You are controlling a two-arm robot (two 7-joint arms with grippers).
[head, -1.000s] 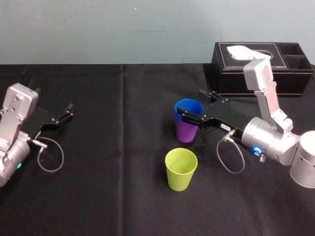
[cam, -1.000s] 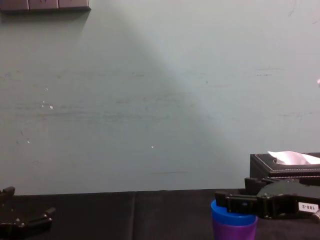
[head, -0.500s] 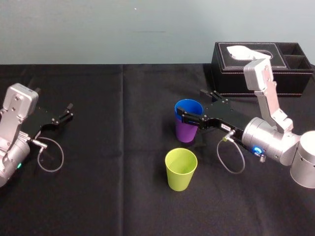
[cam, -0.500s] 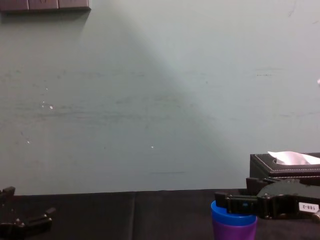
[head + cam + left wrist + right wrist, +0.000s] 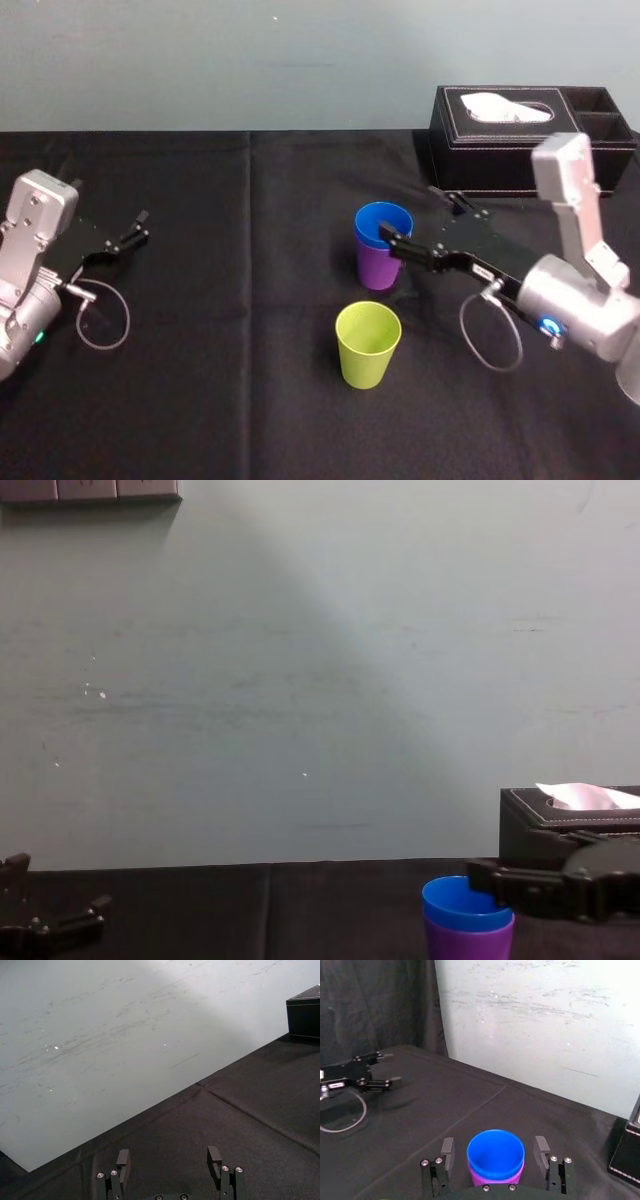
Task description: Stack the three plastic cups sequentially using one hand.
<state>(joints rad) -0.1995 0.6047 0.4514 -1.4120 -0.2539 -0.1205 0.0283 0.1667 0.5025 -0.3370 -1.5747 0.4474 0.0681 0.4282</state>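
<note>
Lower centre of the head view: the yellow-green cup (image 5: 368,345) stands upright and alone on the black desk (image 5: 200,350), mouth up, apart from the other two.

Just above it, centre frame: the blue cup (image 5: 384,222) sits nested in the purple cup (image 5: 377,268), rim proud and level.

The right hand (image 5: 494,1145) is at this pair, fingers spread to either side of the blue rim and gripping nothing.

Far left of frame: the left hand (image 5: 168,1157) is parked, fingers apart and empty.

Upper right: a black tissue box (image 5: 520,140), not involved.

Assessment: first stacking complete, release made.

Next move calls for the right hand to clear the rim, take the yellow-green cup by its wall, lift it and lower it squarely into the blue mouth.
</note>
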